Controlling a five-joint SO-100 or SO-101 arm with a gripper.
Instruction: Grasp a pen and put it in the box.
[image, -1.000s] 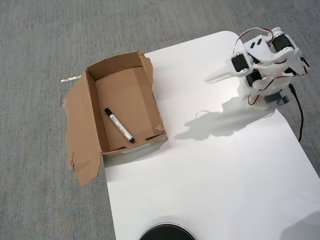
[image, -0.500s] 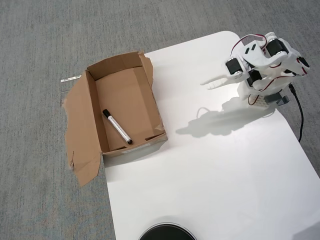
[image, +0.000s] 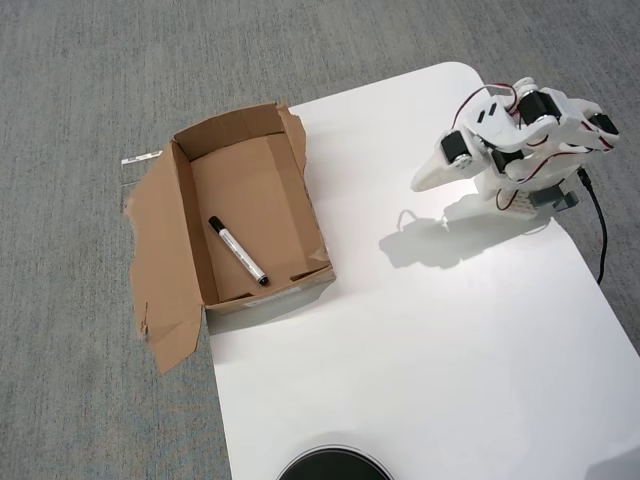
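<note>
The pen (image: 238, 251), white-barrelled with black ends, lies diagonally on the floor of the brown cardboard box (image: 180, 170) in the overhead view. The box sits at the table's left edge with torn flaps spread out to the left. My white gripper (image: 422, 182) is far to the right, folded back near the arm's base. Its fingers lie together with nothing between them. It is well apart from both the box and the pen.
The white table (image: 420, 340) has a rounded corner at the top right and grey carpet around it. A black cable (image: 598, 225) runs down from the arm's base at the right edge. A dark round object (image: 332, 466) pokes in at the bottom edge.
The arm has folded back and down toward its base, and the gripper's tip has dropped closer to the table. Its fingers have closed together. The pen and box stay put.
</note>
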